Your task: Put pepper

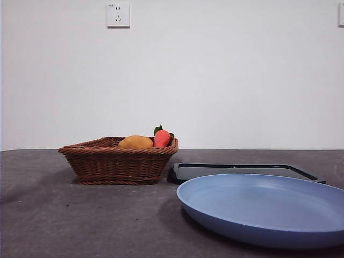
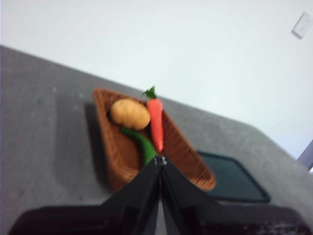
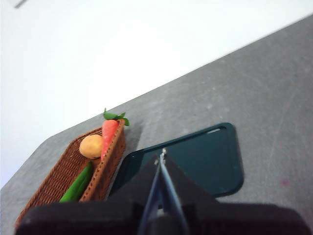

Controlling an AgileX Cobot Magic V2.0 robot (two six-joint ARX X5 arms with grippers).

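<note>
The dark-green pepper point(image 2: 142, 143) lies inside the brown wicker basket point(image 2: 181, 152), beside a yellow-orange fruit point(image 2: 129, 113) and a red-orange carrot with green leaves point(image 2: 156, 122). It also shows in the right wrist view point(image 3: 77, 184). In the front view the basket point(image 1: 118, 161) hides the pepper. The blue plate point(image 1: 269, 207) sits at the front right. My left gripper point(image 2: 159, 161) is shut and empty, high above the table, short of the basket. My right gripper point(image 3: 162, 155) is shut and empty, high above the table, short of the dark tray point(image 3: 205, 161).
The dark tray point(image 1: 244, 171) lies flat behind the blue plate, right of the basket. The grey table point(image 1: 80, 220) stretches to a white wall with a socket point(image 1: 118, 15). Neither arm shows in the front view.
</note>
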